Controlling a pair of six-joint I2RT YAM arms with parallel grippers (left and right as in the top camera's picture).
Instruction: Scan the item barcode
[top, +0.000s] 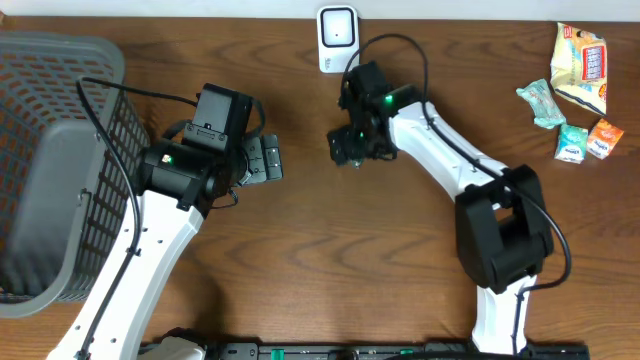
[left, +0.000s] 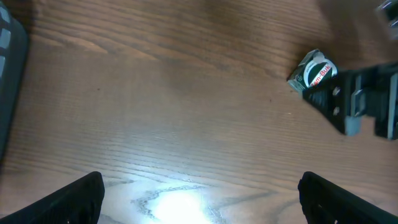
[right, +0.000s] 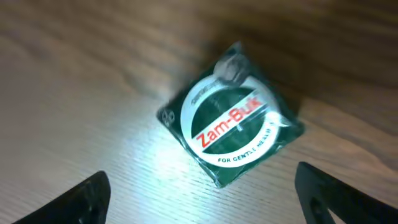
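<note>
Brown wood grain runs across the desk (top: 330, 250), and on it, directly under my right gripper (right: 202, 193), lies the Zam-Buk box (right: 233, 118). It is a small dark green carton, flat on the desk and turned cornerwise to my wrist camera, with a white ring on its top face and the name printed in red across it. My right gripper is released. Its two black fingers (right: 81, 202) stand wide apart at the bottom corners of the wrist view, and neither touches the box. The light from my wrist falls bright on the carton and on the wood to its left.

From overhead, my right gripper hangs over the middle of the desk, a little below the white scanner (top: 337, 38) that stands at the far edge. It hides the box in that view.

My left gripper (left: 202, 196) is released too, its fingers spread wide with only bare wood between them. It sits to the left of the right one, apart from it and pointing toward it. Through its camera I see the box up at the right, lying on the desk with the dark body of my right gripper just beside it.

A grey mesh basket (top: 70, 50) takes up the left edge of the desk, next to my left arm. A handful of snack packets (top: 580, 65) lie at the far right corner, well apart from both grippers.
</note>
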